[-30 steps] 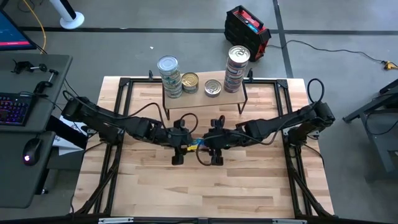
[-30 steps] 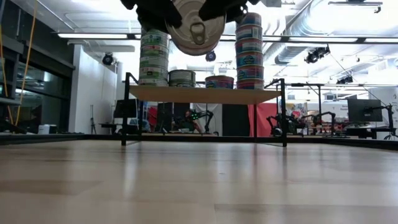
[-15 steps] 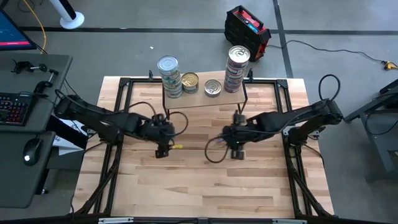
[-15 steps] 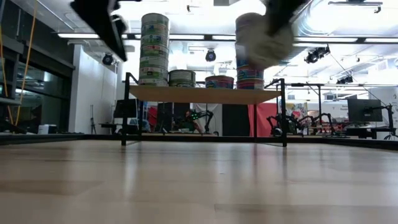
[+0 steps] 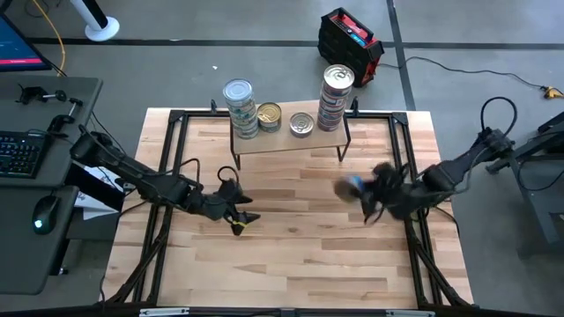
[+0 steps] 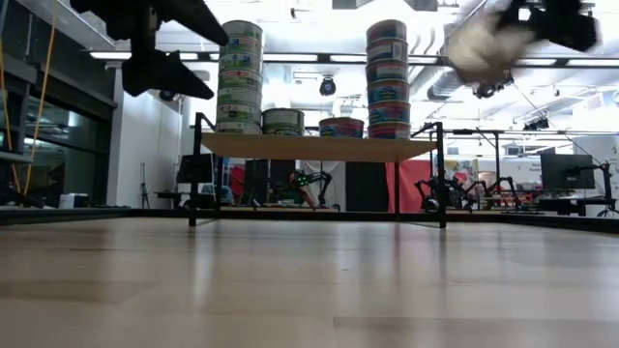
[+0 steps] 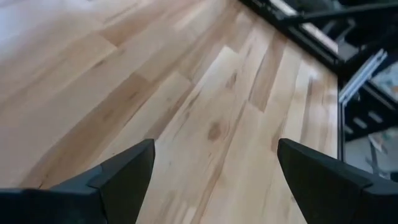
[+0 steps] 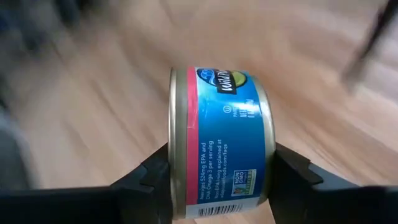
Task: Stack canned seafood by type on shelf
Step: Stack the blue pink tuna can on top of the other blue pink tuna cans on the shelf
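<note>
The shelf stands at the table's far middle. On it are two tall stacks of tins, with two lower piles of tins between them. In the low view the stacks rise from the shelf's board. My right gripper hangs over the table's right part, shut on a tin with a blue and pink label. My left gripper is open over the left middle, holding nothing. My right gripper pinches the tin between its two fingers, one finger on one flat end and the other on the opposite flat end. The tin lies on its side in the hold, its labelled wall toward the wrist camera, lifted clear of the table.
Bare wooden tabletop stretches in front of the shelf. The black table frame runs along the sides. A desk with a keyboard stands to the left, and a black and red case is on the floor behind.
Both grippers met at the table's middle around the tin. My left gripper has opened, let go, rolled, and drawn back toward the left edge, sinking a little. My right gripper has carried the tin toward the right edge, rolling so that the tin has turned about.
</note>
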{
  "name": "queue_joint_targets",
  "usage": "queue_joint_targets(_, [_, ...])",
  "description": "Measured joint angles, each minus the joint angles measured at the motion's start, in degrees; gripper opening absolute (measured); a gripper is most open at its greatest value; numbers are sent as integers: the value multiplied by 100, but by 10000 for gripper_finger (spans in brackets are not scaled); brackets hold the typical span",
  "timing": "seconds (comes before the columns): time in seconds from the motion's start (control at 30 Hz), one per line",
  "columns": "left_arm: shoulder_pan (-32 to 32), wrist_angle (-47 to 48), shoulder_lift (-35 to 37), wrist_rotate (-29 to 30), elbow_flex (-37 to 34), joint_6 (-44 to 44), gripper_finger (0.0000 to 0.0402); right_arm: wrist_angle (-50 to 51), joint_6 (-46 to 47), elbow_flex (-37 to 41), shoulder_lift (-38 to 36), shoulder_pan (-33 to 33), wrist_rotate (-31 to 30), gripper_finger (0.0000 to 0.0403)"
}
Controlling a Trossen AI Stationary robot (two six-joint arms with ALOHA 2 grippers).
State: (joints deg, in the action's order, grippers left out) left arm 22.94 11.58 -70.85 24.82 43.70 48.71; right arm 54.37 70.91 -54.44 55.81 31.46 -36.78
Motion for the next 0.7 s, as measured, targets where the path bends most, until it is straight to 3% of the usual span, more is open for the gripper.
queue_joint_targets(0.07, [-11,-62,-9,129,0,10,332,-1217,101,198,-322,-98,-1093,166])
queue_joint_targets(0.13, [-55,-146,-3,174,1,-44,333,-2397,-417,262,-585,-328,-1875,166])
queue_joint_targets(0.27, [-137,-131,22,177,-2,-227,333,-4238,-1549,267,-736,-1002,-2166,166])
queue_joint_targets(0.37, [-177,-123,22,128,-2,-232,333,-4671,-1526,267,-484,-1373,-2057,166])
queue_joint_targets(0.53, [-190,-90,22,86,-2,-234,333,-4511,37,283,517,-1625,-2273,166])
queue_joint_targets(0.7, [-191,-92,22,-259,-2,-359,333,-5358,2036,284,1813,-1751,-2992,166])
